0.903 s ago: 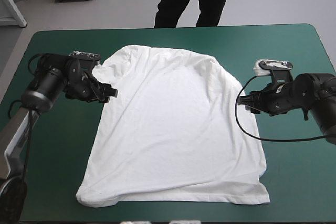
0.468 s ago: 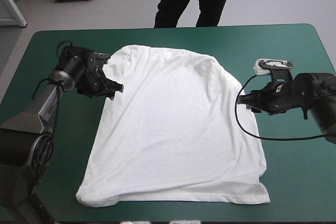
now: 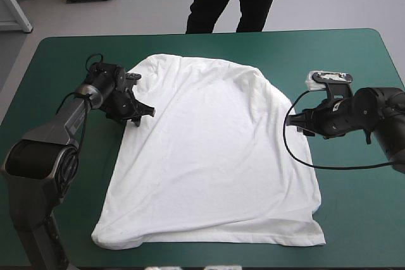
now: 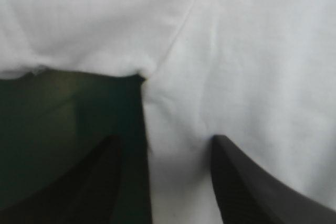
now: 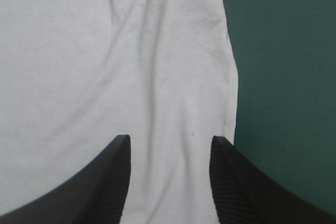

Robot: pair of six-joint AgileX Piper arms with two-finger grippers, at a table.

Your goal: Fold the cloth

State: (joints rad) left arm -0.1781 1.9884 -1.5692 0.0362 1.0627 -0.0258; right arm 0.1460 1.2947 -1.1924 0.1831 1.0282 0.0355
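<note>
The white T-shirt [image 3: 209,156] lies spread flat on the teal-green cover, hem toward the near edge. My left gripper [image 3: 143,112] is low at the shirt's left side, where the sleeve meets the body. In the left wrist view this gripper [image 4: 165,153] is open, and the T-shirt [image 4: 236,51] side edge runs between its fingers [image 4: 247,182]. My right gripper [image 3: 299,124] rests at the shirt's right edge. The right wrist view shows that gripper [image 5: 169,150] open over the T-shirt [image 5: 105,66], whose wrinkled edge strip lies between the fingers [image 5: 107,182].
Strips of teal-green cover [image 3: 57,49] border the shirt on the left, right [image 3: 361,207] and far sides. The hem lies close to the table's near edge. In the right wrist view, cover [image 5: 283,77] shows just beyond the shirt's edge.
My left gripper has moved right and slightly nearer, from beside the sleeve onto the shirt's left edge. The right arm and the shirt have stayed still.
</note>
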